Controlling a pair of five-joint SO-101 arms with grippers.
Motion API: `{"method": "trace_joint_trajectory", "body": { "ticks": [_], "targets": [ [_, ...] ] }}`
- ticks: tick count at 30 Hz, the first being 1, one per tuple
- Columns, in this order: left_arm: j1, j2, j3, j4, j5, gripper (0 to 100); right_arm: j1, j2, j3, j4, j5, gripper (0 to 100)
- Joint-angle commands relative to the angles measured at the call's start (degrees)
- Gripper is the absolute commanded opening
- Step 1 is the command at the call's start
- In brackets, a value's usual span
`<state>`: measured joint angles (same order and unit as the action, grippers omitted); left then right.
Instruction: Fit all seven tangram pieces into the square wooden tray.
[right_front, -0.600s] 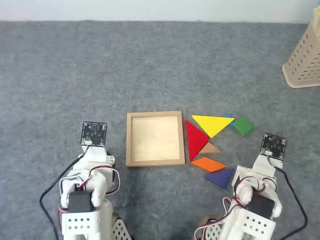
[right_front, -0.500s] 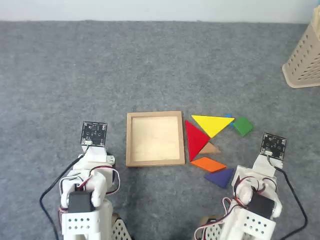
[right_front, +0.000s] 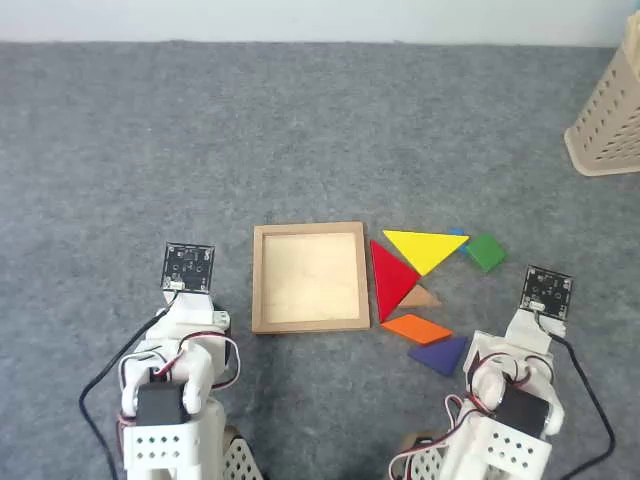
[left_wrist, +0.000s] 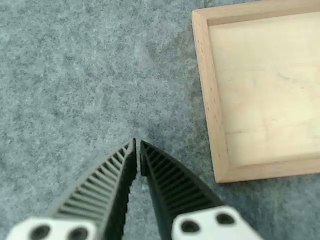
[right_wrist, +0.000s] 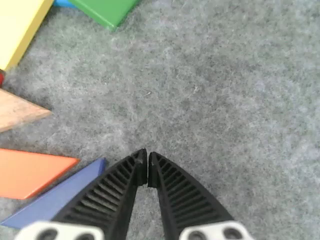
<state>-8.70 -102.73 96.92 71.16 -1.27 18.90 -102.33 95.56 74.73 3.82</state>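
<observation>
Grey felt-like cloth covers the counter (right_front: 150, 130), and the square wooden tray (right_front: 258, 280) lies at its middle with no piece in it yet. All seven pieces sit clustered at the tray's 3 o'clock. The red triangle (right_front: 390, 278) is just beside the rim. The yellow triangle (right_front: 425, 247) is at about 2 o'clock, with a blue sliver (right_front: 457, 232) and the green square (right_front: 486, 251) beyond it. The tan triangle (right_front: 420, 297) is tucked against the red one, and the orange parallelogram (right_front: 417, 327) and purple triangle (right_front: 440, 353) lie towards 4 o'clock.

The left end effector (left_wrist: 137, 145) hangs over bare cloth at the tray's 8 to 9 o'clock, its jaws together. The right end effector (right_wrist: 147, 154) hovers at about the tray's 4 o'clock, jaws likewise together, near the purple triangle's tip.

The task looks to be at its start, so the step in hand is choosing and lifting a first piece. I judge the right arm the better placed. It should part its jaws first, then come down square across a piece's edges, since thin flat pieces on soft cloth give little to grip. Seating a large triangle into a tray corner first would leave the small pieces room to fill around it. The red one's nearness to the rim may crowd a finger.
</observation>
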Motion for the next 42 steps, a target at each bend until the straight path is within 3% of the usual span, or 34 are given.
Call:
{"method": "trace_joint_trajectory", "body": {
  "ticks": [1,42],
  "targets": [
    [-0.1,-0.4,-0.3,0.4,0.5,1,0.4,-1.7,0.9,0.6,0.4,0.6],
    [-0.1,-0.4,-0.3,0.4,0.5,1,0.3,-1.6,0.9,-0.2,0.5,0.6]
  ]
}}
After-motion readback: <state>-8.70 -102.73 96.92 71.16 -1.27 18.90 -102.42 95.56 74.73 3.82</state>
